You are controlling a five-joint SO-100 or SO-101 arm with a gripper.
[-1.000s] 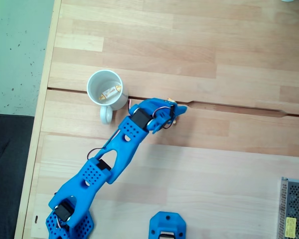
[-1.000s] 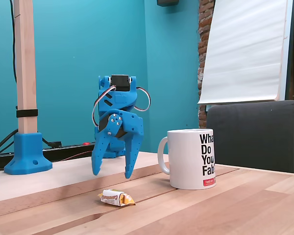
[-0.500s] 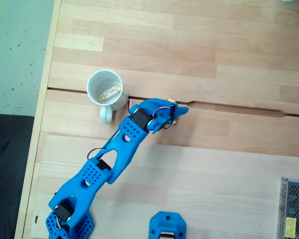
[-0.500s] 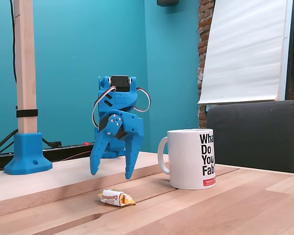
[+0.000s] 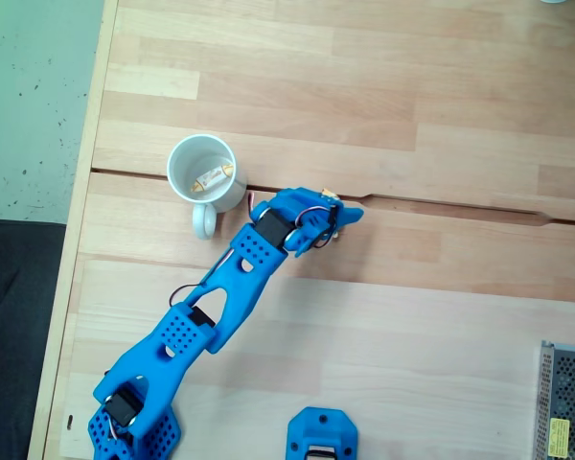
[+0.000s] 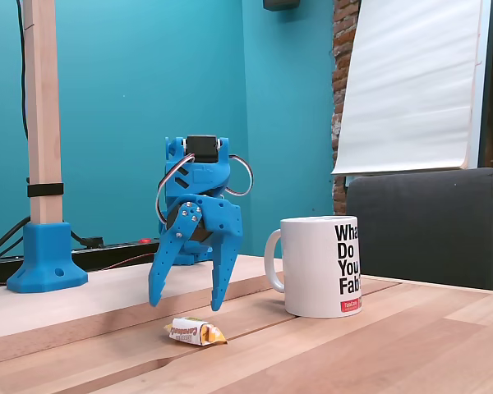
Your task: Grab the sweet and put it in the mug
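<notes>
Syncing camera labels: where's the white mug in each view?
A fixed view: mug upper left, seen from above, handle pointing down.
A fixed view: mug right of centre, side-on, black lettering.
Shared landmark: open blue gripper, right of it from above, left of it side-on.

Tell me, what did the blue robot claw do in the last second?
The gripper sank lower toward the sweet on the table, and its jaws spread wider. It holds nothing yet. The sweet, the mug and the second sweet inside it stayed put.
</notes>
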